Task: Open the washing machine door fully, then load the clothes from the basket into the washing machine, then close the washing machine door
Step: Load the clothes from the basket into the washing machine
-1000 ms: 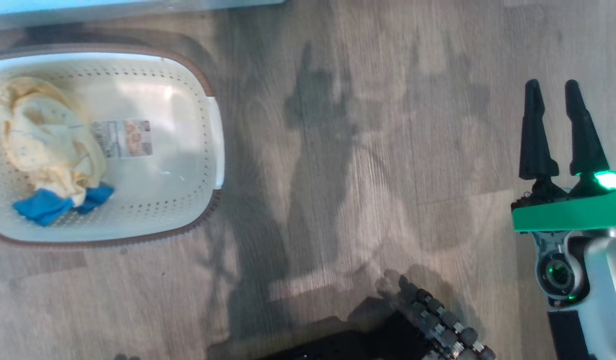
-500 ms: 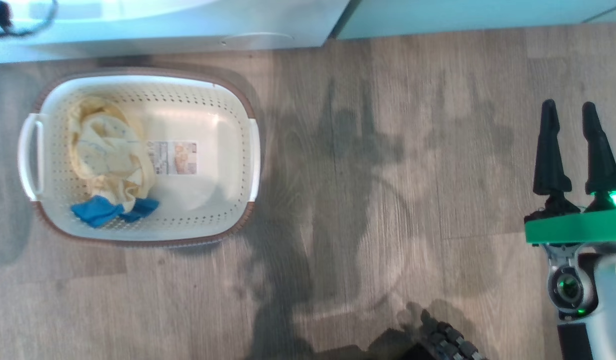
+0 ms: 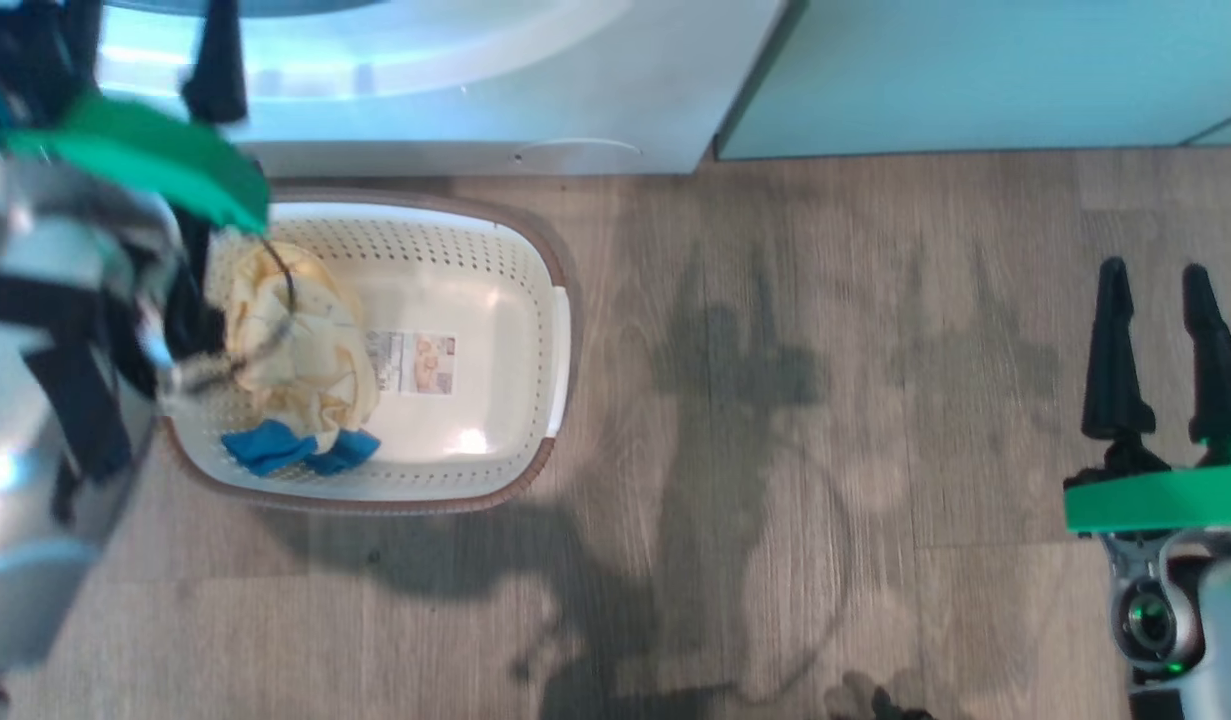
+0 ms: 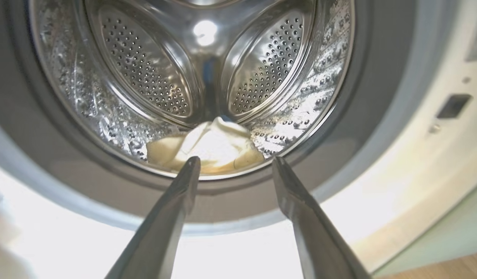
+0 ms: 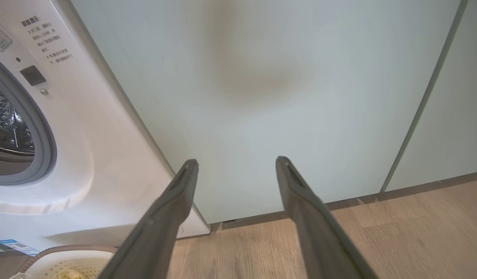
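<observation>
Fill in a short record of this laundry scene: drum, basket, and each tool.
drum: uncovered, one pale yellow garment lying at its bottom
basket: on the floor before the washing machine, holding pale yellow clothes with blue trim
left tool: open, empty, pointing into the drum
right tool: open, empty, facing the pale green cabinet
</observation>
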You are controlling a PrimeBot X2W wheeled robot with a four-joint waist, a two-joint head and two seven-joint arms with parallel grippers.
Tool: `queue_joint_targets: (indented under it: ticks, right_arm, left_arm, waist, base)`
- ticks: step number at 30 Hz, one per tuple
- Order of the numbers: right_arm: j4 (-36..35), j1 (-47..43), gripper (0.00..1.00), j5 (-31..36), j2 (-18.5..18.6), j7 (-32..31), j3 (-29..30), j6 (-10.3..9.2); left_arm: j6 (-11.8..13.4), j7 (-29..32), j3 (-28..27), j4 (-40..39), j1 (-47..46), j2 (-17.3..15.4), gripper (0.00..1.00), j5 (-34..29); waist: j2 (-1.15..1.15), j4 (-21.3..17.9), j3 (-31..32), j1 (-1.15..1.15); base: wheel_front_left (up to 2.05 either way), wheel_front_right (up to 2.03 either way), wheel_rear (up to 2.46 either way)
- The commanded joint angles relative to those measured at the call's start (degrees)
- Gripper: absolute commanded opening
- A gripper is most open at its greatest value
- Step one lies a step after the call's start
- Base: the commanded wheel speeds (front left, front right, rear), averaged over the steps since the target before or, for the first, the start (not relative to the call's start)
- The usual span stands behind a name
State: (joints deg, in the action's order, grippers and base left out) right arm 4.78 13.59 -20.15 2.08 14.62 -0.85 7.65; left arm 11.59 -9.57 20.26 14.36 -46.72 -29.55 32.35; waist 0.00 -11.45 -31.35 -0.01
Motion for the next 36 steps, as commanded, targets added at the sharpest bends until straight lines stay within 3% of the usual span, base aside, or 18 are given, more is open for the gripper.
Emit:
queue_joint_targets:
  ticks: [1, 8, 16, 24, 36]
  right_arm:
    - [-1.8, -1.5, 1.00, 0.8, 0.8, 0.4, -0.3, -0.16]
    - [-2.2, -4.3, 1.00, 3.0, 0.8, 0.4, 1.2, -0.16]
    - [-2.1, -7.9, 1.00, 6.2, 0.9, 0.4, 1.7, -0.16]
    - [-2.9, -10.7, 1.00, 7.3, 1.2, -0.9, 1.7, -0.16]
    - [-5.4, -18.5, 1.00, 7.9, 0.9, -4.3, 2.1, -0.16]
  left_arm:
    - [1.9, -0.5, -2.7, -5.0, 2.7, -3.4, 1.00, -0.2]
    - [9.8, -2.0, -3.0, -16.4, 16.6, -3.8, 1.00, -2.6]
    - [15.0, -3.9, -2.5, -23.1, 29.5, -2.3, 1.00, -4.1]
    - [16.4, -4.7, -0.9, -23.9, 36.3, 0.1, 1.00, -4.4]
    - [15.1, -5.2, 3.2, -19.8, 42.1, 3.6, 1.00, -5.0]
  waist:
    - [0.00, 1.1, 1.5, 0.01]
    - [0.00, 3.6, 4.9, 0.01]
    - [0.00, 6.5, 10.3, 0.01]
    - [0.00, 8.2, 14.4, 0.01]
    - [0.00, 10.9, 22.4, 0.01]
  base:
    - [0.00, 0.00, 0.00]
    - [0.00, 0.00, 0.00]
    - [0.00, 0.00, 0.00]
    - [0.00, 0.00, 0.00]
    - [0.00, 0.00, 0.00]
